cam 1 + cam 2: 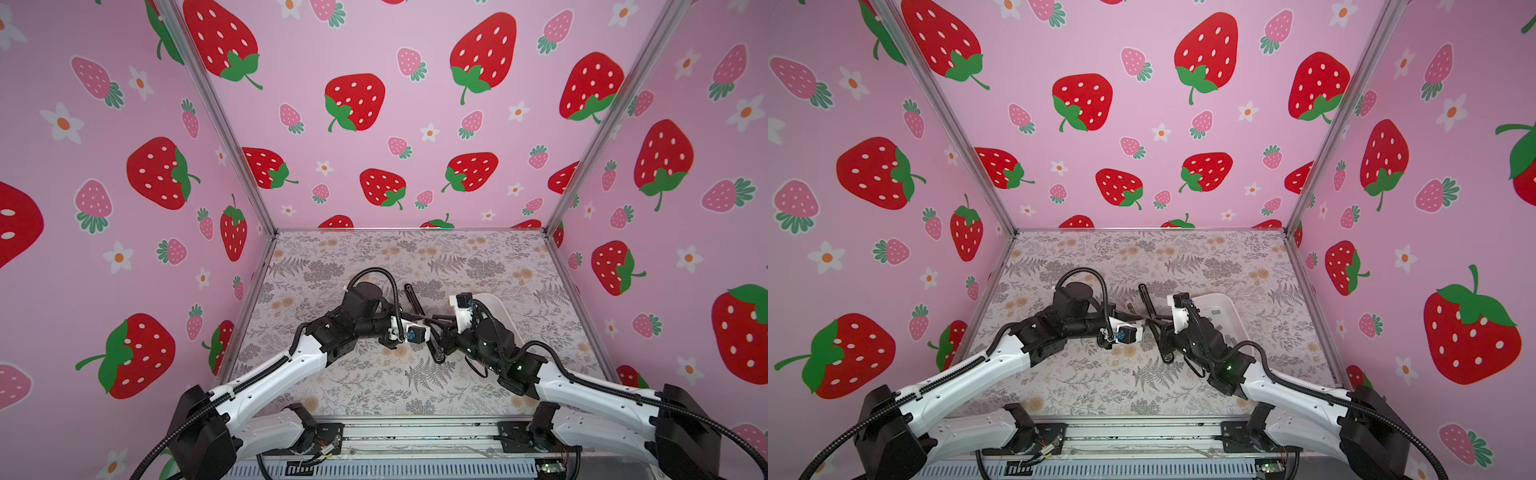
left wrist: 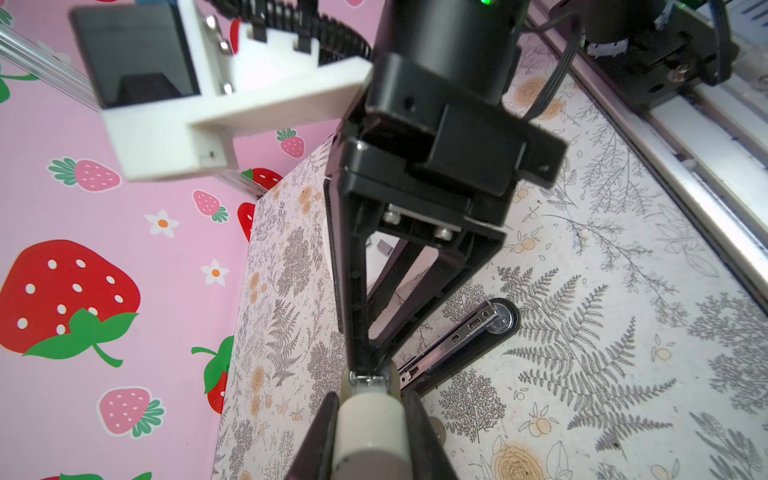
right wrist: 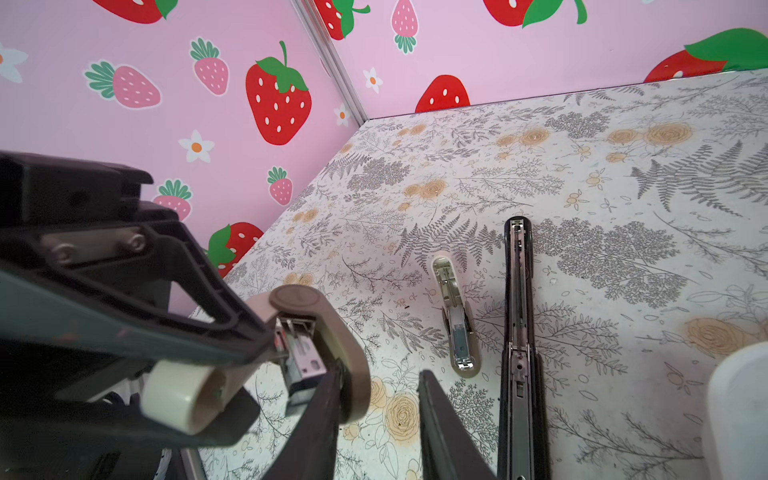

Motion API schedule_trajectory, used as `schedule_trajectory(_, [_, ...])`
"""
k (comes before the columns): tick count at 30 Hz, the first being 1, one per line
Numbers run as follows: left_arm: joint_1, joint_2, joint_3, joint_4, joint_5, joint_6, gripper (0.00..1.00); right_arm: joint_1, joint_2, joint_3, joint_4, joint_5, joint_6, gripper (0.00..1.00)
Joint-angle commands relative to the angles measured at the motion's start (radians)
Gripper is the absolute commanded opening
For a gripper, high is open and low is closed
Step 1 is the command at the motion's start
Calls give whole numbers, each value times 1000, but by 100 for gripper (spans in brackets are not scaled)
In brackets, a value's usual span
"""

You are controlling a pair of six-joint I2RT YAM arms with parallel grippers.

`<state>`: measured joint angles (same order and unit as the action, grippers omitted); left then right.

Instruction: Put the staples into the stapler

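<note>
left wrist view, hold: the left gripper (image 2: 370,415) is clamped on the body of the beige stapler (image 2: 368,436), nose outward, probably to steady it for the other arm; the right gripper (image 2: 368,362) meets that nose with its jaws at a narrow gap

left wrist view, supply: one of the staples (image 2: 384,247) shows through the right gripper's frame, lying in the white tray (image 2: 376,272); the black stapler (image 2: 457,345) lies opened flat on the table (image 2: 623,332), seemingly set aside

right wrist view, opening: the beige stapler's lid is swung up and its magazine bared, so it looks ready to take a strip; the right gripper's fingers (image 3: 324,415) stand a little apart, one against the lid; no strip shows between them; whether they grip the lid cannot be told

right wrist view, spare: a second small stapler (image 3: 457,324) lies opened just beside the black one

top views, layout: both arms meet mid-table; the staples (image 1: 1216,310) sit in the tray close by the right arm, an easy reach for it; none looks loaded yet
</note>
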<state>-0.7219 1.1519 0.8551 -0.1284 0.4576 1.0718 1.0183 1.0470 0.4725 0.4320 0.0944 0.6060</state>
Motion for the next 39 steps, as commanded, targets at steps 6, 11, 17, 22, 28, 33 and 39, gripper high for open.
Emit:
schedule_trajectory(6, [3, -19, 35, 19, 79, 7, 0, -3, 7, 18, -7, 31, 15, 31])
schedule_trajectory(11, [4, -27, 33, 29, 94, -7, 0, -2, 18, 24, -6, 15, 5, 31])
schedule_trajectory(17, [4, -45, 31, 48, 132, -34, 0, -2, 61, 40, -7, 10, 2, 32])
schedule_trajectory(22, [11, -65, 20, 65, 136, -53, 0, -3, 80, 54, -11, 12, -11, 34])
schedule_trajectory(28, [25, -66, 4, 126, 150, -98, 0, -3, 84, 77, -25, 74, -43, 38])
schedule_trajectory(33, [25, -89, -16, 146, 124, -112, 0, -3, 78, 94, -38, 110, -63, 41])
schedule_trajectory(39, [57, -69, 6, 148, 135, -143, 0, -3, 53, 87, -5, 238, -145, 47])
